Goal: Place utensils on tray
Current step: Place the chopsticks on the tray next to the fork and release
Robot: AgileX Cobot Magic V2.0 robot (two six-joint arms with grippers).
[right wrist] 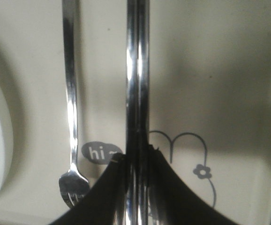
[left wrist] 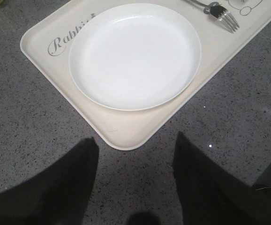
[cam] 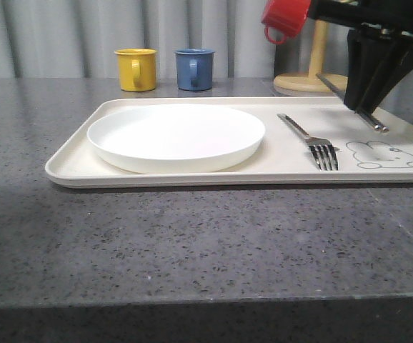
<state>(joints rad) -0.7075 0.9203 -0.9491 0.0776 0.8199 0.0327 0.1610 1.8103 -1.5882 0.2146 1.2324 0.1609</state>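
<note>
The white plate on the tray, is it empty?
Empty: the white plate shows a bare surface; the fork lies beside it.

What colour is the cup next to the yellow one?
Blue. The blue mug stands behind the tray, right of the yellow mug; the front view shows it best.

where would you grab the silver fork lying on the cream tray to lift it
Grip the silver four-tined fork at mid-handle, coming straight down from above with the fingers across its narrow width. It lies flat on the cream rectangular tray, tines toward the front edge, with bare tray on both sides between the round white plate and the bunny print.
</note>
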